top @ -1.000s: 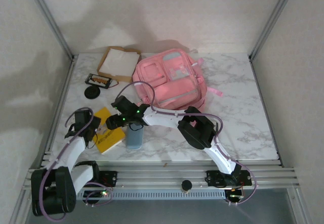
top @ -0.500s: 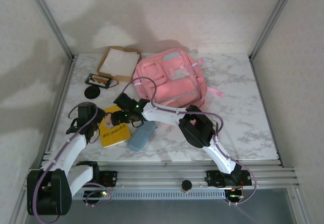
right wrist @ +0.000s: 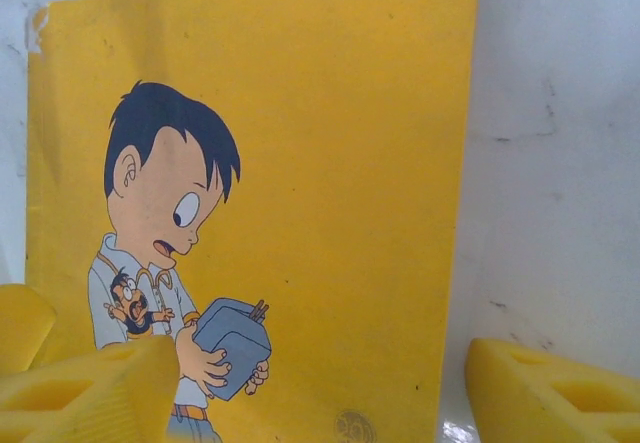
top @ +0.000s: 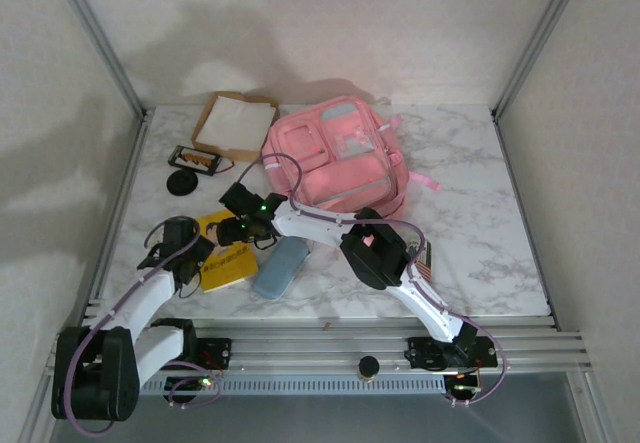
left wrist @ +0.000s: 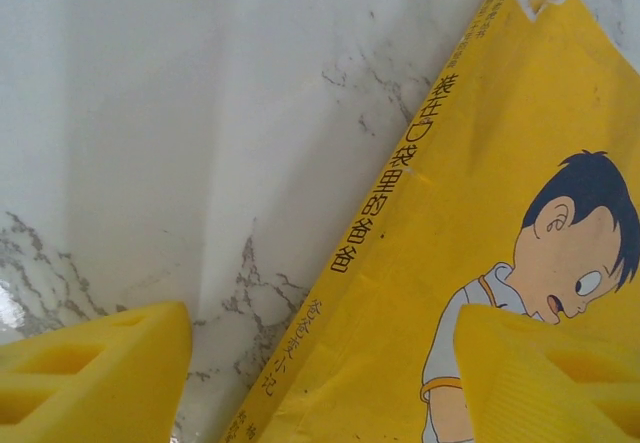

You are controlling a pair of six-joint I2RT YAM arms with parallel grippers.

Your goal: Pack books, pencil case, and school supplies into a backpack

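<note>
While agape, both claws [left wrist: 320, 383] [right wrist: 320, 393] over book [right wrist: 330, 163]

Yellow cartoon book [top: 229, 263] lies flat near the pink backpack [top: 340, 158].

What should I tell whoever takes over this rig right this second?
Left claw: open, holding nothing, straddling the spine edge of the large yellow paperback with the cartoon boy.
Right claw: open, holding nothing, straddling that book's opposite edge.
The book lies flat on the marble table, front left. A pale blue soft pencil case lies just right of it. The pink fabric backpack lies flat at the back.
Done: nothing visibly packed.
Left: grip the book, then get it and the pencil case into the backpack.
</note>
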